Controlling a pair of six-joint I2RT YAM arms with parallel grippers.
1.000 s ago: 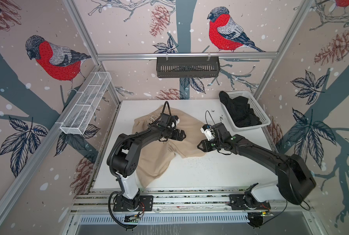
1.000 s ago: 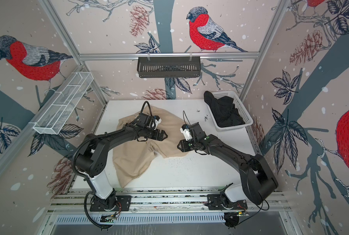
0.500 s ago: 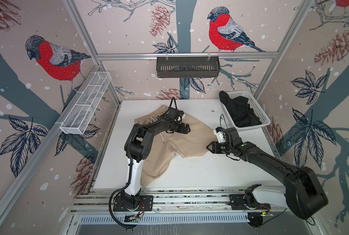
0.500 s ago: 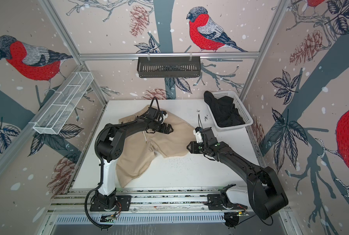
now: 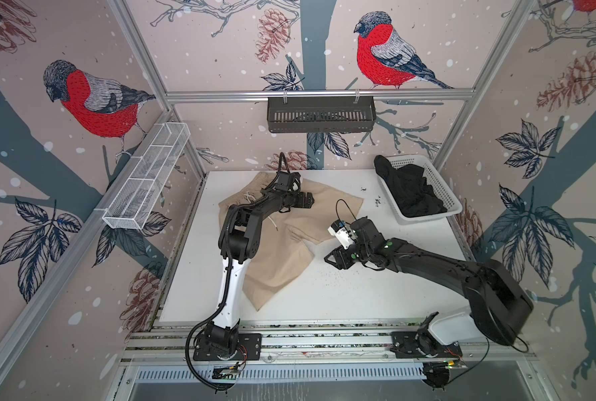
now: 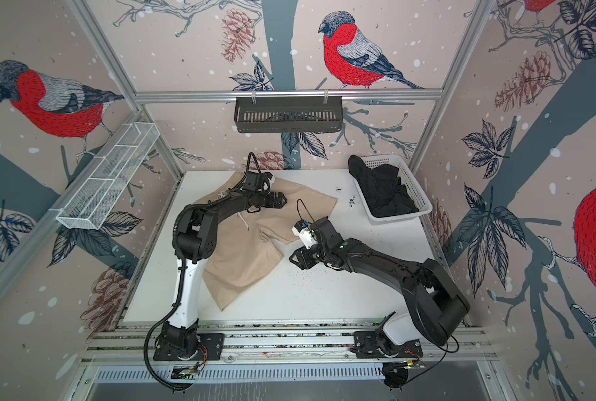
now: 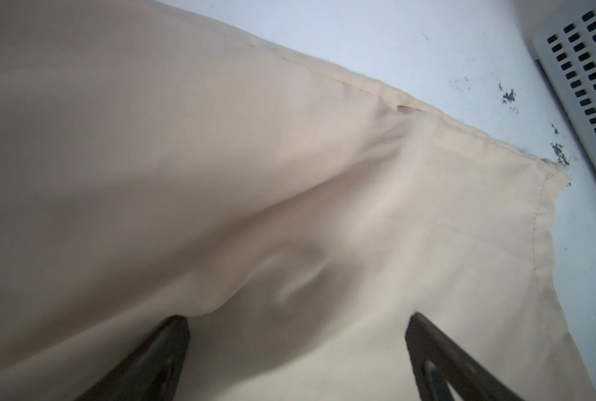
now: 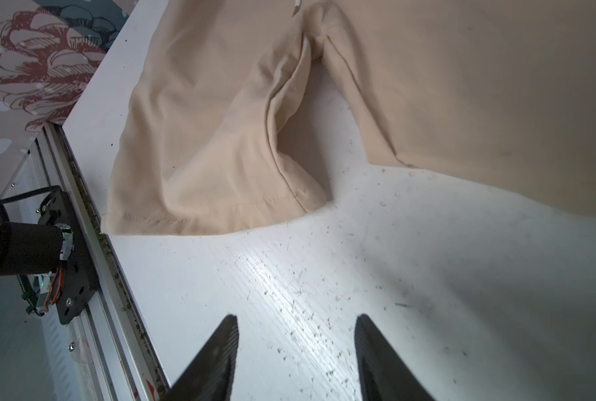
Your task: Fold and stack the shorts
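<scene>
My left gripper hangs wide open over the beige shorts, gripping nothing; my right gripper, jaws apart and empty, hangs over the table just right of them

No text, label, brand name, number or sign is showing clearly enough to be read on anything in any of these views.

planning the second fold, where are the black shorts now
In both top views the black shorts lie bunched in the white basket at the far right corner of the table, apart from the beige shorts.
</scene>
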